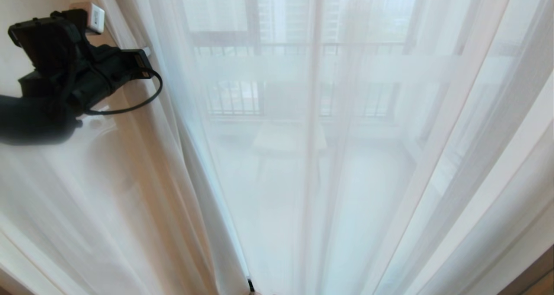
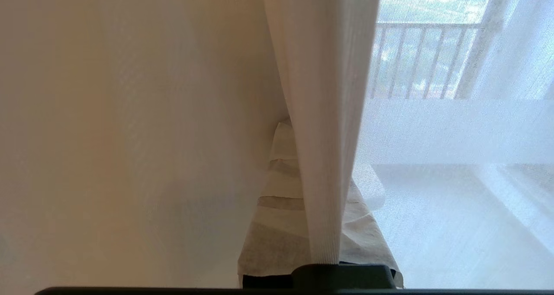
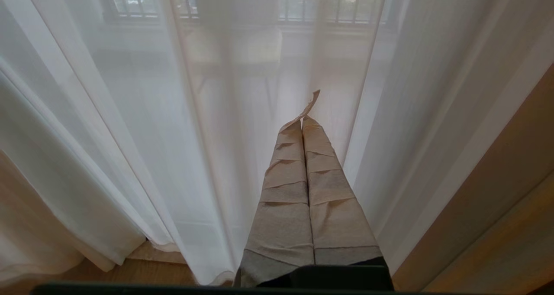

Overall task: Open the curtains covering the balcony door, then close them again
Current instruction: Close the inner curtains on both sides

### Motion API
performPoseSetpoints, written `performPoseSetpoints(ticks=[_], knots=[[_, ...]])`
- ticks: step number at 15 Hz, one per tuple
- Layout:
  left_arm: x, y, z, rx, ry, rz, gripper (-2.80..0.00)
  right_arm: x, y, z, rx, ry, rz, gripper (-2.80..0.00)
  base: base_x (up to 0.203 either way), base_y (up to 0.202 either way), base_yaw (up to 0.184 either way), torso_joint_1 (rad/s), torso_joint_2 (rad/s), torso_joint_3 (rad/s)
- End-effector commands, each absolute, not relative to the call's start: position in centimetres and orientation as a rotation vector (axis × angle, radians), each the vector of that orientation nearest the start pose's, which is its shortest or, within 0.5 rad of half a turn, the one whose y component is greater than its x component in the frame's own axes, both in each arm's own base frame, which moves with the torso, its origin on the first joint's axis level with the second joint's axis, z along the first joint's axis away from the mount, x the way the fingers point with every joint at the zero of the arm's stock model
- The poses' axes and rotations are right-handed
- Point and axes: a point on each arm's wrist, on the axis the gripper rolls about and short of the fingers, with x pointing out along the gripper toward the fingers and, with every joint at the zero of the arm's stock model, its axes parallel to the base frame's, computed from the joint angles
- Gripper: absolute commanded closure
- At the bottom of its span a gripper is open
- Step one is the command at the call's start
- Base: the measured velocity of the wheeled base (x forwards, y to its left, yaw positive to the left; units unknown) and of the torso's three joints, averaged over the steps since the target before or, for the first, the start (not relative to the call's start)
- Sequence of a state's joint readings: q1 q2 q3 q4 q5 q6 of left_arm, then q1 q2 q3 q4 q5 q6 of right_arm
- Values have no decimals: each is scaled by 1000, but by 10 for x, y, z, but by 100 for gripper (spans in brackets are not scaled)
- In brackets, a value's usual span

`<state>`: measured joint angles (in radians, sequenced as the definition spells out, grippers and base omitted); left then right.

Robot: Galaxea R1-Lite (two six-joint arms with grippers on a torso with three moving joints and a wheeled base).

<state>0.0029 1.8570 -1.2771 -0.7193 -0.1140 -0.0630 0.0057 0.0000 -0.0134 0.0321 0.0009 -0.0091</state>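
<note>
Up at the sheer curtains' (image 1: 303, 156) left edge, the left gripper (image 2: 303, 186) is pinched tight on a fold, right gripper (image 3: 305, 126) clenched empty and parked low, so I'd drag sideways slow and level so the fabric doesn't slip out.

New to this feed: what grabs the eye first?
Sheer white curtains fill the view, with the balcony railing showing faintly through them. At upper left, the black left gripper is shut on a fold of sheer curtain. The right gripper hangs shut and empty before the sheers.
</note>
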Motion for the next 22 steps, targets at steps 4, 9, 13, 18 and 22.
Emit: performPoseSetpoints(ticks=[4, 9, 13, 18, 22], knots=[[368, -1, 263, -56, -140, -117, -280, -24, 0, 76, -9, 18, 6, 0, 0, 0, 0, 0, 0, 0], [341, 0, 263, -58, -148, -112, -280, -24, 0, 76, -9, 18, 8, 0, 0, 0, 0, 0, 0, 0], [301, 4, 268, -57, -149, -95, -280, -24, 0, 76, -9, 19, 8, 0, 0, 0, 0, 0, 0, 0], [242, 6, 267, -61, -151, -37, -280, -24, 0, 76, -9, 18, 8, 0, 0, 0, 0, 0, 0, 0], [196, 4, 257, -62, -148, -33, -280, -24, 0, 76, -9, 18, 8, 0, 0, 0, 0, 0, 0, 0]])
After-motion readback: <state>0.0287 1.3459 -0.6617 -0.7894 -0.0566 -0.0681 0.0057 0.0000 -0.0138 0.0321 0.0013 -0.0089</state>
